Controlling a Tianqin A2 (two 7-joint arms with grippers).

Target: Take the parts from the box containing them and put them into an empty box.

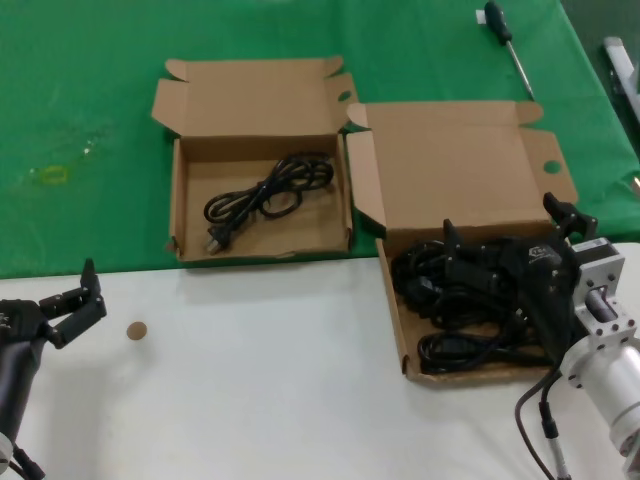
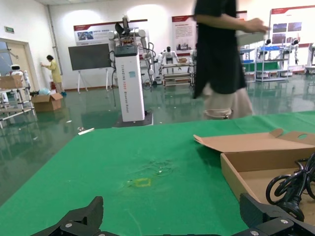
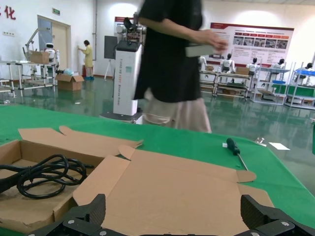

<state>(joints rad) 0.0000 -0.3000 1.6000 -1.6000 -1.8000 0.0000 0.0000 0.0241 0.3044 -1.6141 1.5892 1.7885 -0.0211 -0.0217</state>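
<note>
The wider brown box (image 1: pixel 392 300) at the right holds a tangled pile of black power cords (image 1: pixel 450 300). My right gripper (image 1: pixel 508 225) hovers over that pile, open, with nothing between its fingers; in the right wrist view it (image 3: pixel 174 211) faces the box's folded-back lid (image 3: pixel 172 191). The narrower box (image 1: pixel 178 200) stands to the left on the green cloth, lid open, with one looped cord (image 1: pixel 265 195) lying in it. Near the table's front left my left gripper (image 1: pixel 85 300) waits open and empty, and its own view shows the narrower box (image 2: pixel 236 179) and the cord (image 2: pixel 290 189).
A black-handled screwdriver (image 1: pixel 510 45) lies on the green cloth behind the wider box. A small brown disc (image 1: pixel 136 330) sits on the white tabletop near my left gripper. Both lids lie folded back behind the boxes. A person walks past beyond the table.
</note>
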